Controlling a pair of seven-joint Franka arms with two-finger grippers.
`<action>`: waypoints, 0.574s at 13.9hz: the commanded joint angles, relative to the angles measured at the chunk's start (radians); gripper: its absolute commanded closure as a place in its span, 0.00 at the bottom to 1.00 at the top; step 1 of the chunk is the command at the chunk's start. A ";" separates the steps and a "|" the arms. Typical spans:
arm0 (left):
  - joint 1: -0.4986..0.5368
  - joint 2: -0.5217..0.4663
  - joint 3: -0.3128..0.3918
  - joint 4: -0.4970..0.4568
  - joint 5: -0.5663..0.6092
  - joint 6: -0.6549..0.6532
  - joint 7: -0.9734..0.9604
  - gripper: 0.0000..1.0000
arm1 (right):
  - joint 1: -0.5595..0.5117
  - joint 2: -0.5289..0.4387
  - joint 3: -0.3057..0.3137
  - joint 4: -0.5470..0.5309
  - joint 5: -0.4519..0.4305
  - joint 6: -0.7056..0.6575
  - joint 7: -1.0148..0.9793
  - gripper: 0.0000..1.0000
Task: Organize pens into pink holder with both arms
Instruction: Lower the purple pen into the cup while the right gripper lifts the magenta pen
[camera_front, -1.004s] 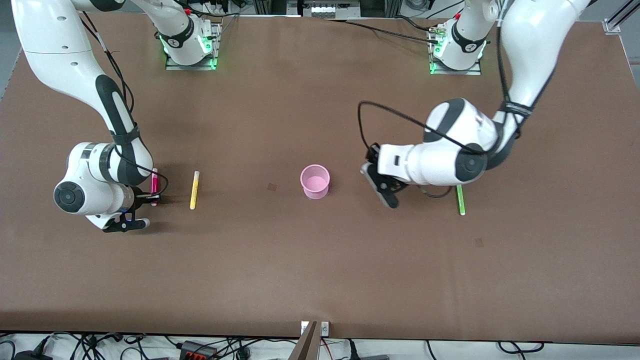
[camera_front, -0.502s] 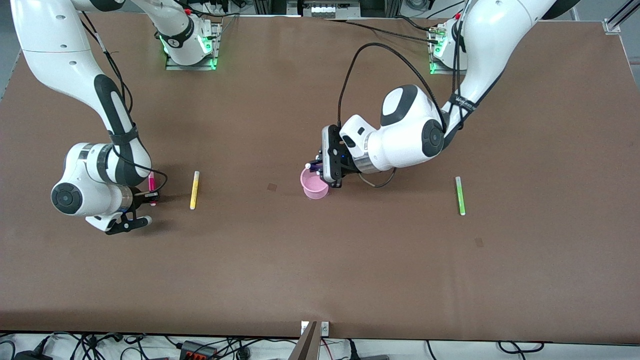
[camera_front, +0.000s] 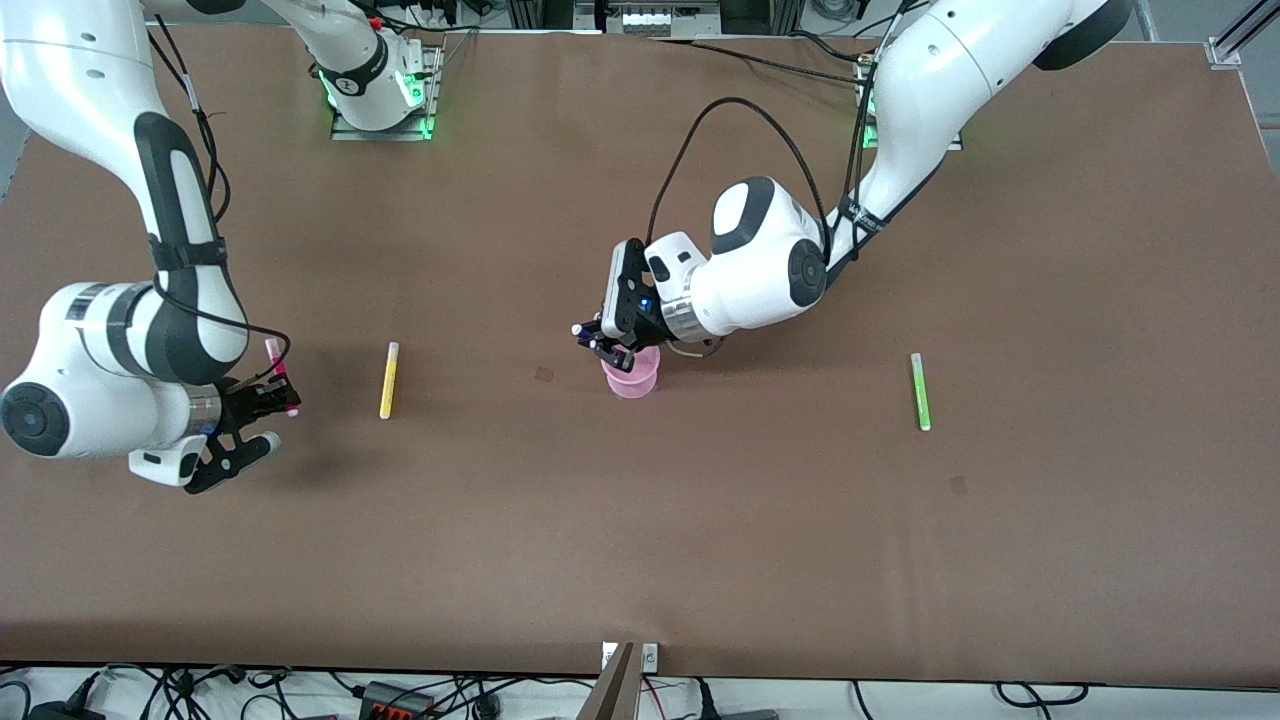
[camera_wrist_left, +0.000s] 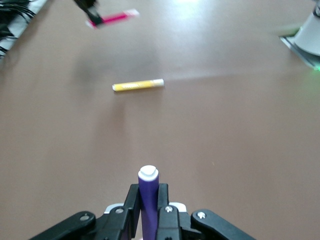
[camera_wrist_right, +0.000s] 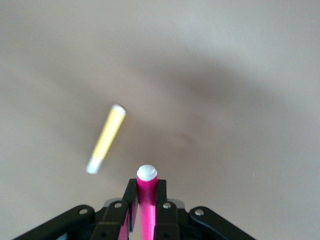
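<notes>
purple pen (camera_wrist_left: 148, 200) | left hand (camera_front: 606, 345) grasps it over pink holder (camera_front: 632, 376) | right hand (camera_front: 262, 400) grasps magenta pen (camera_wrist_right: 147, 202)

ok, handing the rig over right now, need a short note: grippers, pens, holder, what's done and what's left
Left gripper: shut on the purple pen, over the pink holder at mid-table; pen not yet released.
Right gripper: shut on the magenta pen, lifted off the table near the right arm's end.
Yellow pen: lying flat between the right gripper and the holder.
Green pen: lying flat toward the left arm's end.
Done: two pens picked up. I can make out no pen in the holder yet.
Left: drop purple, carry magenta over and drop it, then fetch yellow and green.
</notes>
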 joint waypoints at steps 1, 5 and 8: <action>0.019 -0.007 -0.004 -0.039 -0.023 0.015 0.071 1.00 | -0.005 -0.021 0.058 0.046 0.023 -0.020 -0.066 1.00; 0.021 0.012 0.017 -0.040 -0.022 0.015 0.112 1.00 | -0.005 -0.026 0.105 0.046 0.156 -0.006 -0.175 1.00; 0.022 0.031 0.019 -0.045 -0.025 0.013 0.111 1.00 | 0.016 -0.023 0.121 0.041 0.176 0.046 -0.267 1.00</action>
